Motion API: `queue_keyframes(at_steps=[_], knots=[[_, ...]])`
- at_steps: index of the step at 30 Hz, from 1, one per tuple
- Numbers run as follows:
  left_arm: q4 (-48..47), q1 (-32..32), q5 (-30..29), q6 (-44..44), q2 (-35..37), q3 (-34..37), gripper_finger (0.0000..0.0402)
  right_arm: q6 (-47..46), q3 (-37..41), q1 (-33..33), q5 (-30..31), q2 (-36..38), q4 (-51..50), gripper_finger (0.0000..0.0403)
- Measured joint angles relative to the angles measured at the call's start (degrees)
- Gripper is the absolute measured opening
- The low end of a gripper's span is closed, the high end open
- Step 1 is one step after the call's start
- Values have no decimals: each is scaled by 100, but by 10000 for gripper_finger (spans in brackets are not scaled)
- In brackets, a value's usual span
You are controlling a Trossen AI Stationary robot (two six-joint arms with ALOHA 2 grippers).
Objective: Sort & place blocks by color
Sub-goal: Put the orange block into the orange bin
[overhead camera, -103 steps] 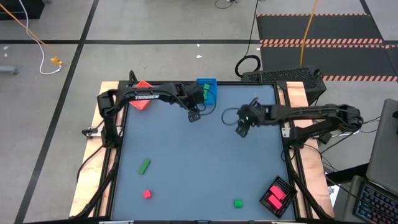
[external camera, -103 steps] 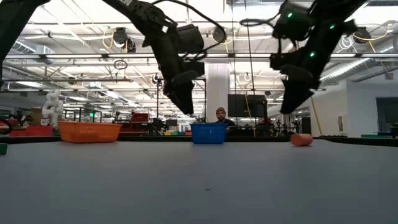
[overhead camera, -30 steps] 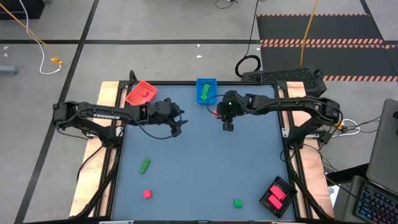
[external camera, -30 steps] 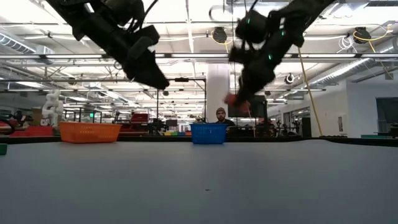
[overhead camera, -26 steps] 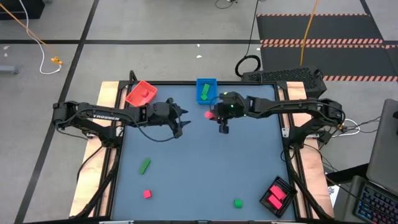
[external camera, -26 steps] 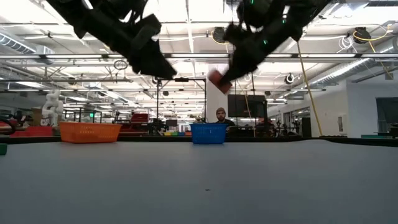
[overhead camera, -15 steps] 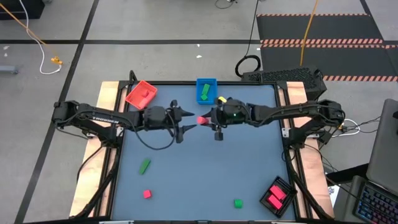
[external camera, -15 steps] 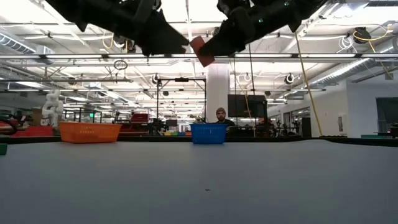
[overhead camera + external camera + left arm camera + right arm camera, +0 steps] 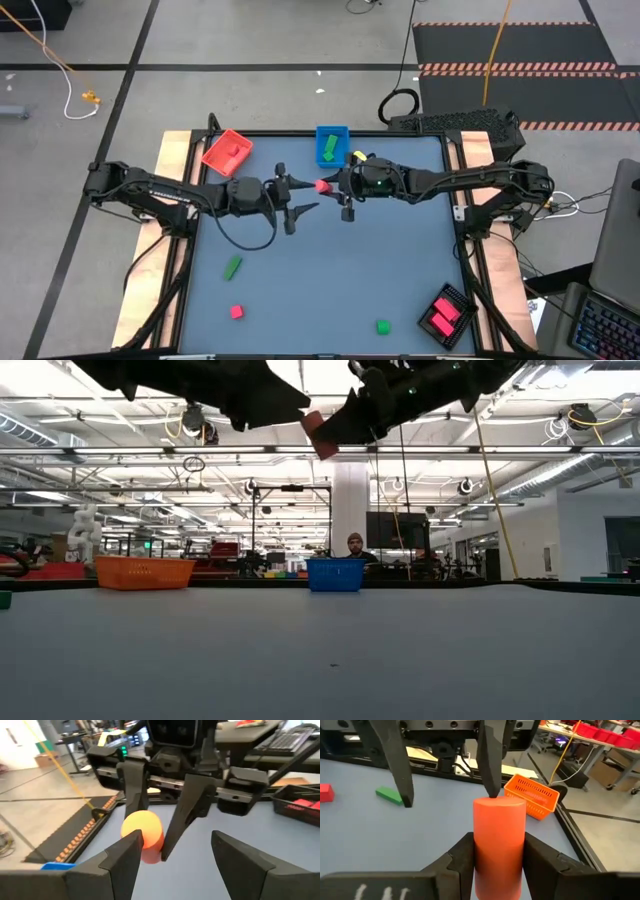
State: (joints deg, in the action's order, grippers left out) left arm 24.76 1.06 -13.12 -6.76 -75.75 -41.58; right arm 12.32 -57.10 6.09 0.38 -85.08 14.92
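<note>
My right gripper (image 9: 330, 186) is shut on a short red-orange block (image 9: 322, 186) with a rounded body, high above the middle of the table (image 9: 400, 280). My left gripper (image 9: 299, 192) faces it from the table's left, open and level. In the right wrist view one left fingertip (image 9: 492, 792) stands right at the block's free end (image 9: 499, 805). On the table lie a green bar (image 9: 232, 267), a red cube (image 9: 236, 312) and a green cube (image 9: 383, 326). My right gripper pinches the block's sides (image 9: 479, 855) between its two fingers. The fingers are level, point toward the table's left and lie along the block. The block is lifted clear, and its free end (image 9: 142, 832) sticks out past the fingertips. My left gripper: I cannot tell whether one fingertip (image 9: 131, 845) touches the block's free end.
A red tray (image 9: 227, 151) holding a red block and a blue tray (image 9: 332, 145) holding a green block sit at the far edge. A black tray (image 9: 446, 316) with pink blocks sits at the near right corner. A person (image 9: 354, 545) shows beyond the table.
My right gripper has carried the block toward the table's left and upward, tipping from pointing down to level. My left gripper has moved toward the table's near edge and up, until the two grippers face each other with the block between them.
</note>
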Motion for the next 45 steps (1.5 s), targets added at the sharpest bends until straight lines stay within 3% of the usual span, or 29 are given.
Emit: queue_keyframes(at_steps=[17, 32, 35, 39, 42, 45], knots=[[186, 67, -321, 98, -20, 4, 241, 34, -15, -328, -48, -98, 160, 122], [1064, 90, -280, 198, -643, 2, 240, 36, 4, -332, -64, -105, 118, 122], [1072, 113, -305, 262, -645, 2, 217, 35, 2, -332, -54, -103, 138, 122], [1019, 136, -439, 275, -641, 0, 131, 11, 2, -327, -11, -105, 240, 122], [957, 137, -453, 270, -636, -9, 128, -6, 2, -326, -15, -108, 299, 126], [941, 156, -487, 242, -625, -9, 128, -144, 2, -326, 40, -109, 317, 162]])
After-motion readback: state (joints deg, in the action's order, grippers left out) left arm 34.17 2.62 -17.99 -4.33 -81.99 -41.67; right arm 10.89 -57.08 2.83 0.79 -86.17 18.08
